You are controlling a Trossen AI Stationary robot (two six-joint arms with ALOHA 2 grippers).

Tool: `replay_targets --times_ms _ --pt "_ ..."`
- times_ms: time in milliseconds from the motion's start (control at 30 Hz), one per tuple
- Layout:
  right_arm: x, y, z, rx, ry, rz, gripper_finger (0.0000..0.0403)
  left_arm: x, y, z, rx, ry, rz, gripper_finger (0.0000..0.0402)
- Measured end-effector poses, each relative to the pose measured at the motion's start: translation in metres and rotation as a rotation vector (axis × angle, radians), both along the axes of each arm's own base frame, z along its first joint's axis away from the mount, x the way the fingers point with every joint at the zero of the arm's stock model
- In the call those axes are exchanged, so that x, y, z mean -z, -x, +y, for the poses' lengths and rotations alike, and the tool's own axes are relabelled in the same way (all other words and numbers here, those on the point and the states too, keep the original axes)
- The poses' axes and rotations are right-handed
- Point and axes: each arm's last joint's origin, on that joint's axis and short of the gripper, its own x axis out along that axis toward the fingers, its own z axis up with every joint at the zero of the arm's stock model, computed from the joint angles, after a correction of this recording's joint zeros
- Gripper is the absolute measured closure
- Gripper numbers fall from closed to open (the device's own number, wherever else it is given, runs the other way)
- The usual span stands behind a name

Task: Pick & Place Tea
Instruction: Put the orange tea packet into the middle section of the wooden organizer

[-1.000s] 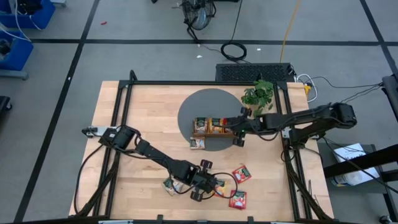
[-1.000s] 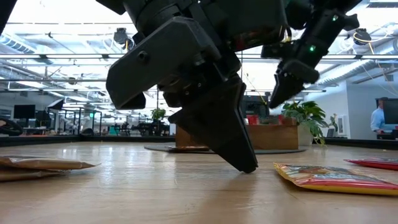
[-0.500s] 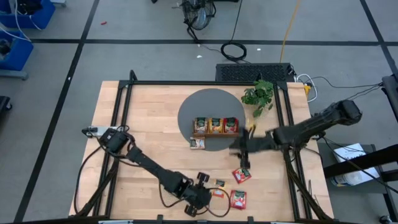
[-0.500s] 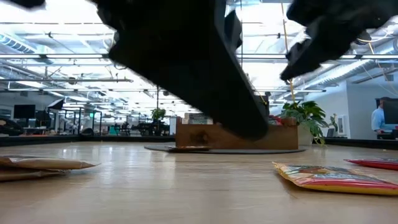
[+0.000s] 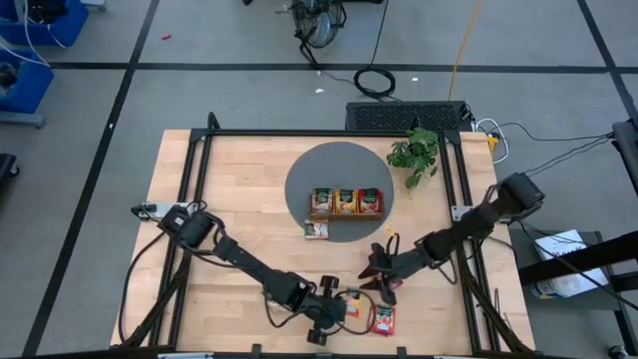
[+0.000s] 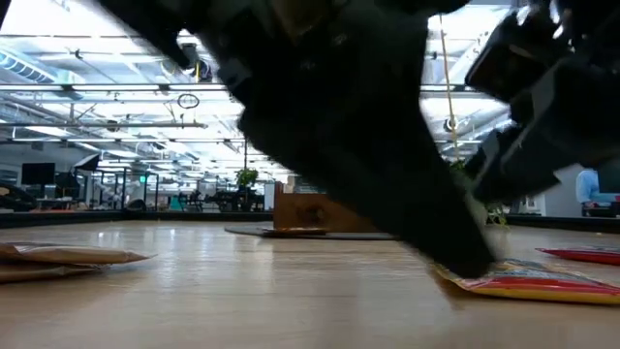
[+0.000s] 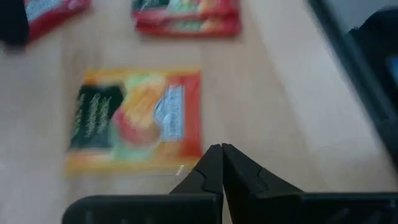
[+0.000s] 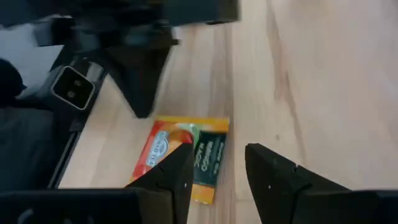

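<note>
Pale wood planks make up the surface (image 5: pixel 229 199) in the high view, with a grey round mat (image 5: pixel 339 160) at about 12 o'clock from its centre. On the mat we see the brown wooden tray (image 5: pixel 345 202), a sachet in each of its three compartments, and one beige sachet (image 5: pixel 317 229) lying just off the tray's 7 o'clock corner. A leafy plant (image 5: pixel 417 152) stands at 2 o'clock from the tray. The left hand (image 5: pixel 324 317) sits low at 6 o'clock on the surface, beside an orange-yellow sachet (image 5: pixel 351 306). A red sachet (image 5: pixel 382 319) lies just at 3 o'clock from that one. The right hand (image 5: pixel 379 279) reaches in from 3 o'clock and hangs near the same sachets.

Low view: both arms are dark blurs close to the lens. We note an orange-yellow sachet (image 6: pixel 528 281) flat on the wood at 4 o'clock, beige sachets (image 6: pixel 58 260) at 9 o'clock, and the tray (image 6: pixel 310 210) far back.

Left wrist view: the left hand (image 7: pixel 222 149) has its fingertips pressed together, nothing between them. They hover just at the near edge of the orange-yellow sachet (image 7: pixel 134 118); whether they touch it, we cannot tell. Red sachets (image 7: pixel 186 15) lie beyond.

Right wrist view: the right hand (image 8: pixel 217 152) has its fingers (image 8: pixel 177 165) parted, holding nothing, over the orange-yellow sachet (image 8: pixel 183 158), which lies flat on the wood. The left arm (image 8: pixel 124 43) shows beyond it.
</note>
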Motion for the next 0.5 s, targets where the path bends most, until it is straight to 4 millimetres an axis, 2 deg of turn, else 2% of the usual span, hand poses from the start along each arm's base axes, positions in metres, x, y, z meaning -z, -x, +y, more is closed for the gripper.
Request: replay_targets --times_ms 267,500 --pt "0.024 -0.002 0.001 0.038 -0.046 0.098 0.0255 0.009 -0.004 -0.001 -0.008 0.015 -0.012 0.0394" --pt "0.026 -0.002 0.003 0.024 -0.092 0.122 0.0250 0.012 -0.011 0.011 -0.032 0.006 -0.011 0.0397"
